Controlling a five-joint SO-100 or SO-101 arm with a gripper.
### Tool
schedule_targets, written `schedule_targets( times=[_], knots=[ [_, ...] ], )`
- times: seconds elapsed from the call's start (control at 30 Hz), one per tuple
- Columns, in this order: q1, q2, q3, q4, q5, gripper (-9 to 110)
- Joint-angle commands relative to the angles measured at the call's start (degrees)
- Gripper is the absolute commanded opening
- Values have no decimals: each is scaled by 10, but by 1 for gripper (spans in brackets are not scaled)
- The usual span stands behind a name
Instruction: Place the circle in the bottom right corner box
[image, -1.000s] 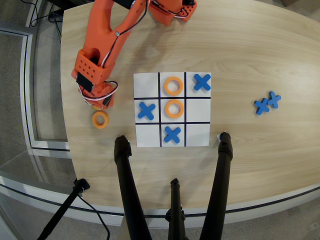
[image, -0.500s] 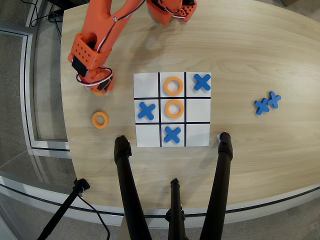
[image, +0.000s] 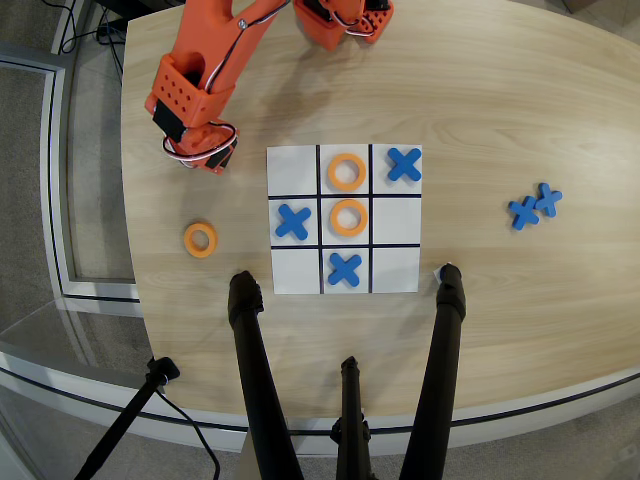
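One orange circle (image: 200, 240) lies flat on the wooden table, left of the white nine-cell board (image: 296, 160). Two more orange rings lie on the board, in the top middle cell (image: 346, 172) and the centre cell (image: 348, 217). The bottom right corner box (image: 396, 270) is plain white with nothing in it. My gripper (image: 208, 155) hangs under the orange arm, above the table up and left of the board and well above the loose circle. The arm's body hides its jaws, so I cannot tell whether they are open or hold anything.
Blue X pieces lie in the top right (image: 404, 164), middle left (image: 292, 221) and bottom middle (image: 344, 269) cells. Two spare blue X pieces (image: 535, 206) lie on the table at the right. Black tripod legs (image: 258, 380) cross the table's near edge below the board.
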Motion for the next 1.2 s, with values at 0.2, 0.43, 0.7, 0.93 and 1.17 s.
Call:
schedule_targets(
  times=[0.2,0.43,0.7,0.93,1.17],
  knots=[
    [-57,88,19,61,55,0],
    [-182,216,-30,216,161,0],
    [-292,233,-35,246,223,0],
    [-315,193,59,117,230,0],
    [-318,141,69,62,239,0]
  ],
)
